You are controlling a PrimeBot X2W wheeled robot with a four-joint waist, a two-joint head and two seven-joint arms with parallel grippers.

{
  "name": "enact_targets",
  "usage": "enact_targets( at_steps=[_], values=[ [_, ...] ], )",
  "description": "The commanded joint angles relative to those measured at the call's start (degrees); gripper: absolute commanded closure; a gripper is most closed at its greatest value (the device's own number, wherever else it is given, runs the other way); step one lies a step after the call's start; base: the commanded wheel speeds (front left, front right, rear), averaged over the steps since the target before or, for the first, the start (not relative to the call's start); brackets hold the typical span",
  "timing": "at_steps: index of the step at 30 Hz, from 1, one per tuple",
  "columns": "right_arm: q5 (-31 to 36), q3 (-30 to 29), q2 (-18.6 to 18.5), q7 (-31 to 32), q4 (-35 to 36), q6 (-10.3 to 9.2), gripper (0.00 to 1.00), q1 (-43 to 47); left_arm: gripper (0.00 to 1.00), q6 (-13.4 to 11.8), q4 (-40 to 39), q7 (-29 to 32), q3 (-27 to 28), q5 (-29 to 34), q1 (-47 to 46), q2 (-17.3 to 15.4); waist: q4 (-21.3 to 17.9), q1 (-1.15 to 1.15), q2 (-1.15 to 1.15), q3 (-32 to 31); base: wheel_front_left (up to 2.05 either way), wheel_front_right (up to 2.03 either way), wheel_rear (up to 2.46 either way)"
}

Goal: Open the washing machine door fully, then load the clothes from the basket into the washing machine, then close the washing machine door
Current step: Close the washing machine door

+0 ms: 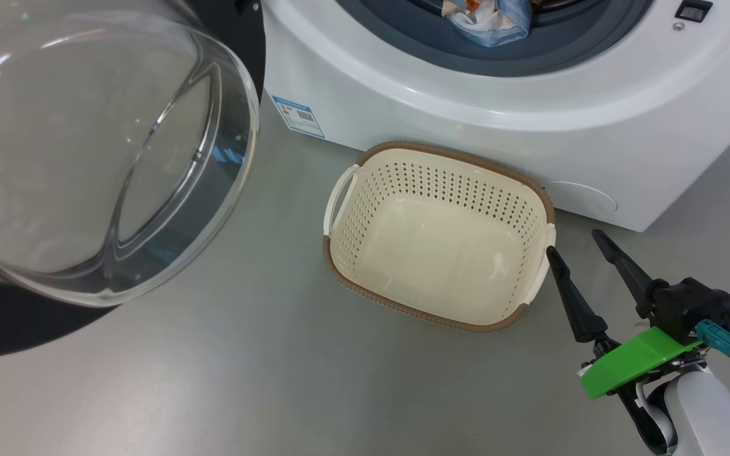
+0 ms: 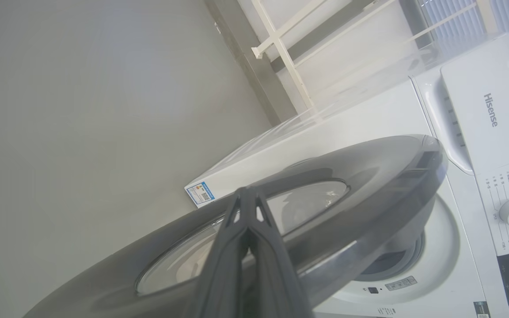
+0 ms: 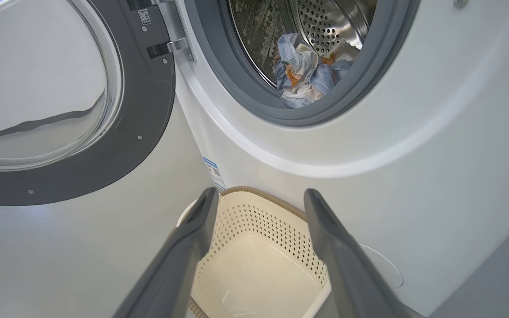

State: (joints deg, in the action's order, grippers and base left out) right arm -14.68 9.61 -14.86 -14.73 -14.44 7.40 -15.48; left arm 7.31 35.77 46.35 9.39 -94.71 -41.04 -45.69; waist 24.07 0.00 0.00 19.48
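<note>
washing machine (image 2: 369, 128) | lettering (image 2: 491, 109): Hisense | blue label (image 2: 199, 193): lower corner

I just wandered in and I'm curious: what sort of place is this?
Likely a laundry area: a white Hisense front-loading washing machine stands with its round glass door swung open, printed clothes lie in its steel drum, and an empty perforated laundry basket sits on the grey floor.

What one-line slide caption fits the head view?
Open right gripper beside the empty basket; clothes lie in the washing machine, its door swung open.
</note>
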Motion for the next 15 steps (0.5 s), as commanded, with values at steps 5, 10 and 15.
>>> enact_targets(
  at_steps=[5,10,15],
  values=[
    [-0.5,0.7,0.4,-0.3,1.6,0.09,0.00,1.1,1.00,0.2,-3.1,4.3,1.4,-0.8,0.6,-3.1,0.0,0.00,0.00,-0.8,0.00,0.00,0.00],
    [-0.6,0.4,0.6,-0.3,1.7,0.09,0.00,1.6,1.00,0.2,-5.1,8.3,1.4,-1.0,0.9,-2.9,-0.1,0.00,0.00,-1.6,0.00,0.00,0.00],
    [-0.9,0.0,0.8,-0.3,1.9,0.09,0.00,2.4,1.00,0.2,-8.2,12.4,1.4,-1.2,1.9,-2.4,-0.2,0.00,0.00,-2.6,0.00,0.00,0.00]
  ],
)
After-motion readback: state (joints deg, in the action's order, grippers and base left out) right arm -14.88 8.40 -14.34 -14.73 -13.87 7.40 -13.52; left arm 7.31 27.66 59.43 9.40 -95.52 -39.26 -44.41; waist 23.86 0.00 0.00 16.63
